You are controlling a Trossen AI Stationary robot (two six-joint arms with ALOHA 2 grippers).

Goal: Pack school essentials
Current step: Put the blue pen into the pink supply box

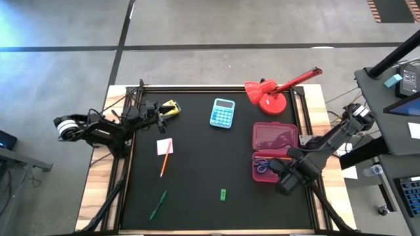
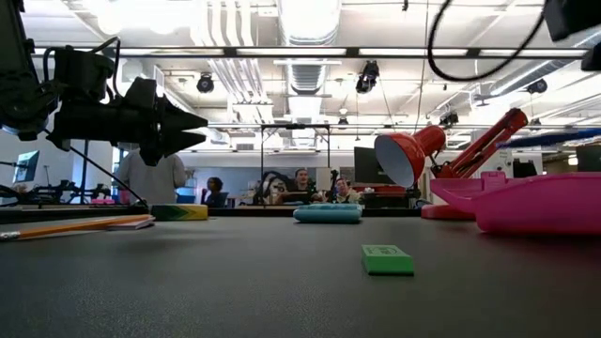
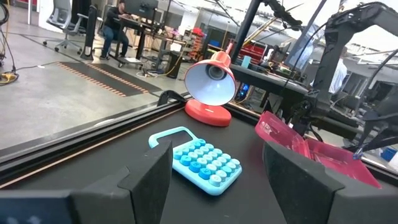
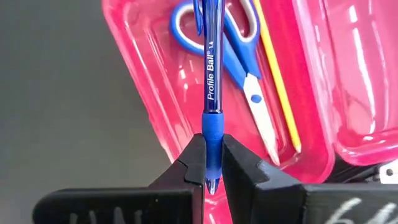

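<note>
I see the black table (image 1: 197, 170) with the red desk lamp (image 1: 272, 92) and the light-blue calculator (image 1: 223, 113) along its far side, and the pink case (image 1: 274, 151) lying open at the right. My right gripper (image 1: 287, 181) hovers at the near end of that case, clenched on the blue pen (image 4: 211, 81). The right wrist view shows what the overhead cannot: the pen stands pinched between the two fingers (image 4: 186, 168), its barrel running out over the tray, with the blue-handled scissors (image 4: 239, 53) and one orange pencil (image 4: 277, 81) already lying in the tray beyond it.

My left gripper (image 1: 156, 113) waits at the far left, fingers spread apart, next to the small yellow-green box (image 1: 170, 108); its wrist view looks across at the calculator and lamp.

Out on the table, well away from both grippers, lie the pink paper note (image 1: 165, 145), a second orange pencil (image 1: 166, 160) across it, the green pen (image 1: 158, 204) and the tiny green eraser (image 1: 223, 194).
</note>
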